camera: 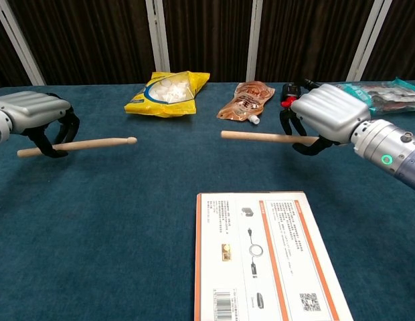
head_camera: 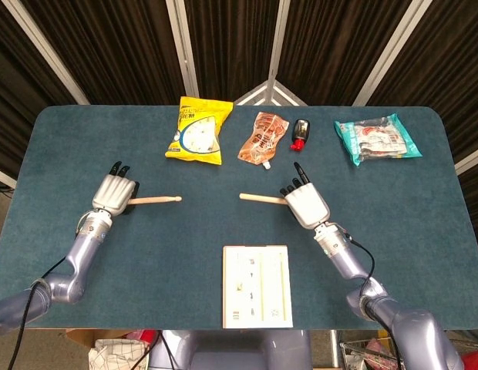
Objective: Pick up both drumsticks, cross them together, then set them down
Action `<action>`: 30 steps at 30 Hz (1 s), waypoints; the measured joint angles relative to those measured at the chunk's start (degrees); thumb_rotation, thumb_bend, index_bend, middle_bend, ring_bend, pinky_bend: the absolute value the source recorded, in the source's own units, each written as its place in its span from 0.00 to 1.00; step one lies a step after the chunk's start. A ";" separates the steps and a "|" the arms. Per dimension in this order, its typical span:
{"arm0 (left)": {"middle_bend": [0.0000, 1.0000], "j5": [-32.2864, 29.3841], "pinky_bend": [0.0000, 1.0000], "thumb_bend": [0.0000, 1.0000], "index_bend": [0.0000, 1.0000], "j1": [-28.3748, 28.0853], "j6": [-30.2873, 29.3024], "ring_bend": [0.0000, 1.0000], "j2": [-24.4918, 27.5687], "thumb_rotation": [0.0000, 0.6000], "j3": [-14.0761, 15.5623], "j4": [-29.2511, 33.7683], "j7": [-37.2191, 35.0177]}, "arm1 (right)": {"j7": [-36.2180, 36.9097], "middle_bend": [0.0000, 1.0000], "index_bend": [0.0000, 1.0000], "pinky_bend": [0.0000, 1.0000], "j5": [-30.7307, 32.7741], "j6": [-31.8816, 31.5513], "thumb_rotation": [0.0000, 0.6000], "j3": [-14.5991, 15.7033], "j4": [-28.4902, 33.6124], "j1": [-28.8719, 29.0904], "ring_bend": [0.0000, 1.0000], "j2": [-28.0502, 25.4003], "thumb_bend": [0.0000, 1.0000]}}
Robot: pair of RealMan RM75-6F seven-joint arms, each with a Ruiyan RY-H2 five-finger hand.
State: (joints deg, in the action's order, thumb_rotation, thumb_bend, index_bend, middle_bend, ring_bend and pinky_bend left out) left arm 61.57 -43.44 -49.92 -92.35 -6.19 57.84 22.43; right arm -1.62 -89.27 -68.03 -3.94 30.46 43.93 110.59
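My left hand [head_camera: 113, 193] [camera: 35, 116] grips one wooden drumstick [head_camera: 156, 200] [camera: 87, 145] near its butt end, its tip pointing toward the table's middle. My right hand [head_camera: 304, 205] [camera: 324, 117] grips the other drumstick [head_camera: 260, 199] [camera: 256, 137], whose free end points left toward the first. Both sticks lie nearly level, low over the blue table [head_camera: 223, 223] [camera: 127, 214]. A wide gap separates their tips. Whether the sticks touch the cloth cannot be told.
A white and orange box [head_camera: 256, 286] [camera: 266, 257] lies at the front centre. Along the back stand a yellow snack bag [head_camera: 196, 132] [camera: 169, 92], a brown pouch [head_camera: 264, 138] [camera: 247, 99], a small red and black item [head_camera: 300, 132] [camera: 290, 95] and a teal packet [head_camera: 376, 138] [camera: 385, 93].
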 measured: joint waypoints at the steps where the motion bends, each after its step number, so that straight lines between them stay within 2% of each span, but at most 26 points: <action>1: 0.51 -0.50 0.00 0.47 0.57 -0.04 0.31 0.08 -0.10 1.00 -0.05 -0.08 0.72 | 0.41 0.63 0.71 0.02 -0.04 0.22 1.00 0.08 -0.62 0.06 0.38 0.39 0.49; 4: 0.43 -2.60 0.00 0.47 0.50 -0.19 1.53 0.03 -0.30 1.00 -0.44 0.03 2.74 | 0.88 0.60 0.67 0.02 0.14 1.52 1.00 0.13 -1.87 0.25 0.37 1.16 0.49; 6: 0.36 -4.07 0.00 0.47 0.45 -0.30 2.44 0.00 -0.20 1.00 -0.75 0.52 3.85 | 0.88 0.56 0.60 0.02 0.57 2.92 1.00 -0.03 -2.06 0.37 0.36 1.40 0.49; 10: 0.31 -6.21 0.00 0.47 0.38 -0.40 2.96 0.00 0.67 1.00 -1.28 2.54 6.18 | 0.45 0.49 0.46 0.01 2.26 5.55 1.00 -0.94 -1.19 0.44 0.33 1.33 0.49; 13: 0.21 -7.64 0.00 0.47 0.29 -0.18 2.52 0.00 2.15 1.00 -2.03 5.80 6.53 | -1.03 0.38 0.32 0.00 4.51 7.44 1.00 -2.55 0.59 0.42 0.25 0.85 0.49; 17: 0.06 -9.61 0.00 0.46 0.14 0.60 1.33 0.00 6.17 1.00 -3.41 13.41 6.25 | -4.03 0.20 0.14 0.00 8.13 9.81 1.00 -5.17 4.36 0.21 0.15 -0.59 0.48; 19: 0.02 -10.18 0.00 0.44 0.10 1.14 0.57 0.00 8.77 1.00 -4.10 17.68 5.82 | -5.37 0.12 0.05 0.00 10.07 10.60 1.00 -6.68 7.15 -0.05 0.10 -1.84 0.43; 21: 0.00 -10.47 0.00 0.40 0.08 2.07 -0.50 0.00 12.63 1.00 -4.87 23.46 4.97 | -6.80 0.06 0.00 0.00 12.11 11.14 1.00 -8.14 10.80 -0.50 0.06 -3.54 0.37; 26: 0.00 -8.39 0.00 0.31 0.06 6.24 -3.81 0.00 24.90 1.00 -6.22 40.42 0.28 | -12.35 0.04 0.00 0.00 17.81 11.85 1.00 -11.13 23.79 -2.40 0.06 -9.76 0.34; 30: 0.00 -1.62 0.00 0.31 0.03 12.89 -8.29 0.00 36.76 1.00 -4.86 53.52 -3.35 | -17.66 0.04 0.00 0.00 22.40 9.68 1.00 -13.40 39.45 -5.39 0.05 -17.08 0.34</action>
State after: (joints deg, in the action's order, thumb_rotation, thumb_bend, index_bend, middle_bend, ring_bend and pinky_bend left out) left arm 59.94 -30.54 -58.21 -55.59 -11.05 111.36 19.08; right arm -19.28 -66.86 -58.35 -17.34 69.91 38.54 93.51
